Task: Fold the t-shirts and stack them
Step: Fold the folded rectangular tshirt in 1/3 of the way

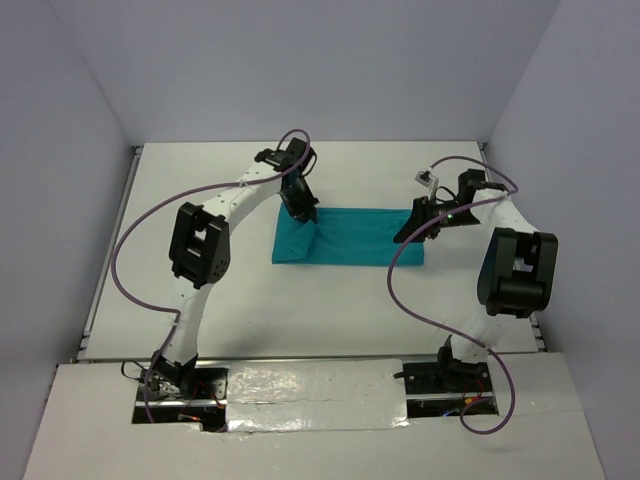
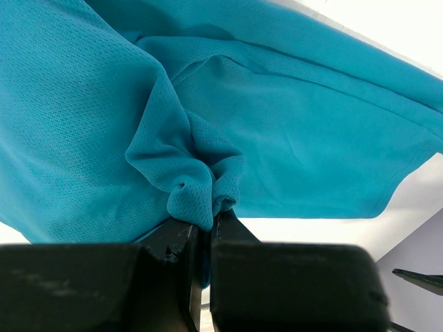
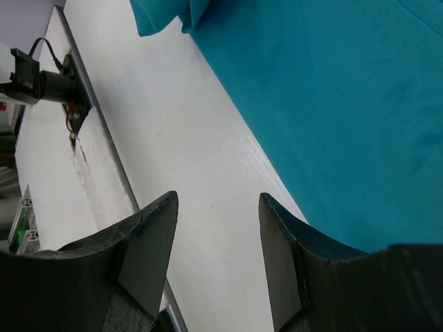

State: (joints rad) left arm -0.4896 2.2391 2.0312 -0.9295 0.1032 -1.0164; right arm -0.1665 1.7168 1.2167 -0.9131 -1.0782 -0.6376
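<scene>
teal t-shirt [image 1: 362,238] between left jaws

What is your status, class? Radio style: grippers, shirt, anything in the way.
Left gripper shut on a bunched fold of the teal t-shirt. Right gripper open, empty, over the shirt's right end. No obstruction seen.

The white table [image 1: 223,303] bears one teal t-shirt [image 1: 360,240], a long flat band stretching from the left claw [image 1: 303,218], where it bunches, to the right claw [image 1: 412,232].
</scene>
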